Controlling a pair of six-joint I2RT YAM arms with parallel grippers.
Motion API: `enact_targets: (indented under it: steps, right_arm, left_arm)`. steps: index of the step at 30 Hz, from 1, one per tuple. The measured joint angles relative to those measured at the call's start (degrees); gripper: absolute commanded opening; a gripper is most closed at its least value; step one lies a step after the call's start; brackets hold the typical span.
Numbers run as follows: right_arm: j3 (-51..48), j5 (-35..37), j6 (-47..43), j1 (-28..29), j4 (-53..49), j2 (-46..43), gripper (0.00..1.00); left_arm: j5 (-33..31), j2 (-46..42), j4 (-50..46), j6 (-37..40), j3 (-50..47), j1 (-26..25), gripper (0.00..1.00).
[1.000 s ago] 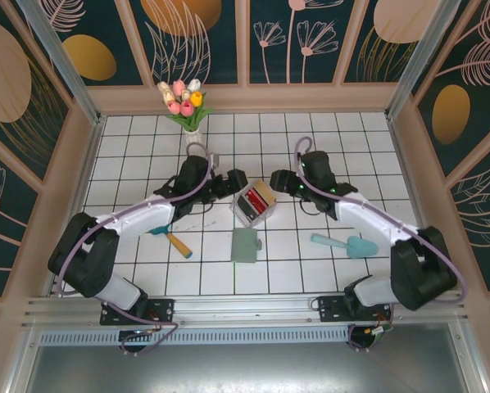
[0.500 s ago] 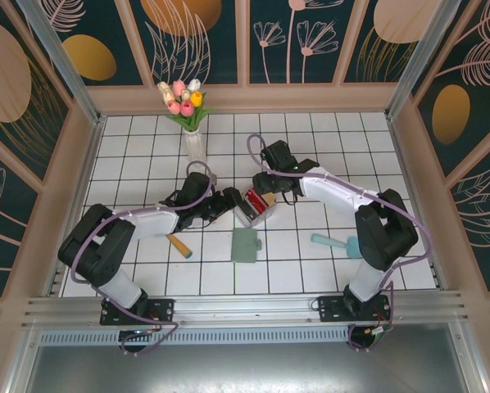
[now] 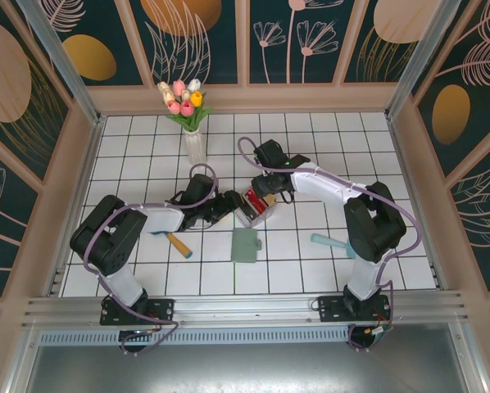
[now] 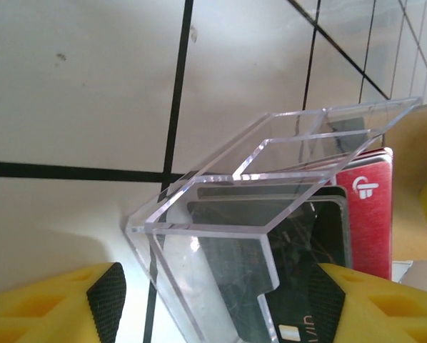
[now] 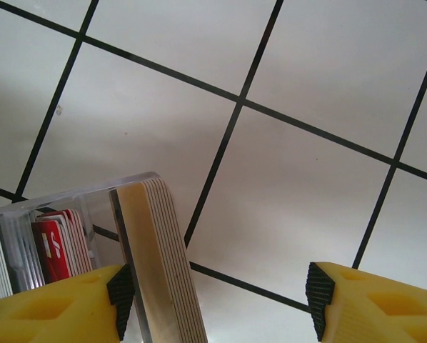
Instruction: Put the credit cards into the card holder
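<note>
The credit cards stand in a clear plastic box (image 3: 256, 205) at mid-table, just above the sage green card holder (image 3: 246, 245), which lies flat and closed. In the left wrist view the box (image 4: 220, 214) holds a dark grey card (image 4: 299, 286) and a red card (image 4: 374, 214). My left gripper (image 4: 217, 304) is open with the box's corner between its fingers (image 4: 106, 300). My left gripper (image 3: 229, 202) is at the box's left side. My right gripper (image 3: 261, 187) is at its upper right, open (image 5: 219, 296), with the box's plywood end (image 5: 153, 257) beside one finger and red cards (image 5: 53, 246) behind it.
A vase of tulips (image 3: 193, 141) stands at the back. A wooden-handled tool (image 3: 178, 243) lies left of the card holder. A teal tool (image 3: 323, 240) lies to the right, partly under the right arm. Wooden walls frame the tiled table (image 3: 147, 270).
The right arm has swung left, bringing its gripper to the box's upper right corner. The left gripper has lowered and edged in against the box's left side.
</note>
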Motion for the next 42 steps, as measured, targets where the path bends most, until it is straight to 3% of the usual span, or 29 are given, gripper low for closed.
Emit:
enact_targets:
  steps: [19, 38, 42]
  right_arm:
    - [1.44, 6.97, -6.16, 2.16, -1.51, 2.58, 0.68]
    - [2.27, 9.94, -7.04, 2.62, -2.12, 2.58, 0.52]
    - [2.29, 9.92, -7.21, 2.78, -2.21, 2.58, 0.44]
  left_arm:
    - [-0.31, 1.29, 1.66, -0.35, 0.0, 0.0, 0.64]
    - [-0.5, 2.56, 4.2, -0.33, -0.13, 0.0, 0.58]
    - [-0.35, 2.84, 4.66, -0.33, -0.09, 0.0, 0.58]
